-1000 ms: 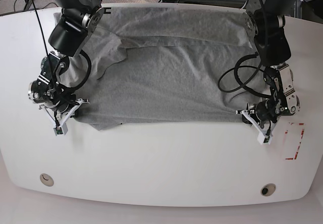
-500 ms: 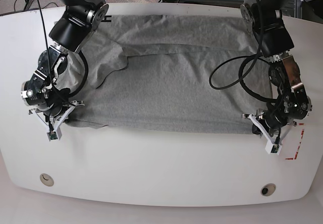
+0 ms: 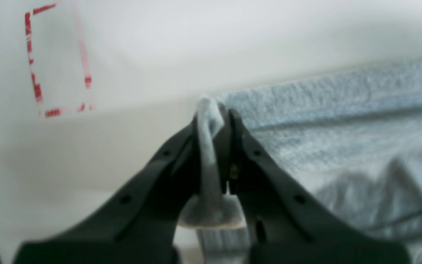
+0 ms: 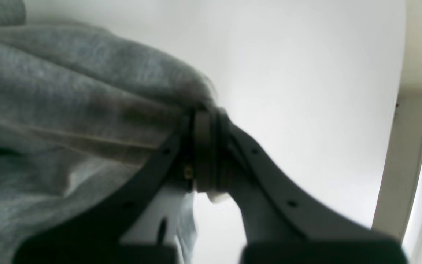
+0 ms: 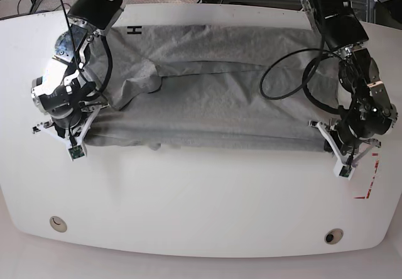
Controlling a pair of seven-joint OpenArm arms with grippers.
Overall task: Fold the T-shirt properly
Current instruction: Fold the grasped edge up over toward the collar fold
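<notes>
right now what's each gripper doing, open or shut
Left gripper: shut on the T-shirt, pinching its edge.
Right gripper: shut on the T-shirt's other end.

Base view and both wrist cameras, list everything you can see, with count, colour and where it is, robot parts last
T-shirt: one, heather grey, spread wide across the far half of the table, a dark letter showing at its far left edge.
Table: one, white, under everything.
Red marking: one, broken red outline, on the table's near right.
Round holes: two, near the table's front edge.
Cables: black, looping from the arm over the shirt.
Left gripper: one, black, shut on the T-shirt edge.
Right gripper: one, black, shut on the T-shirt edge.
</notes>
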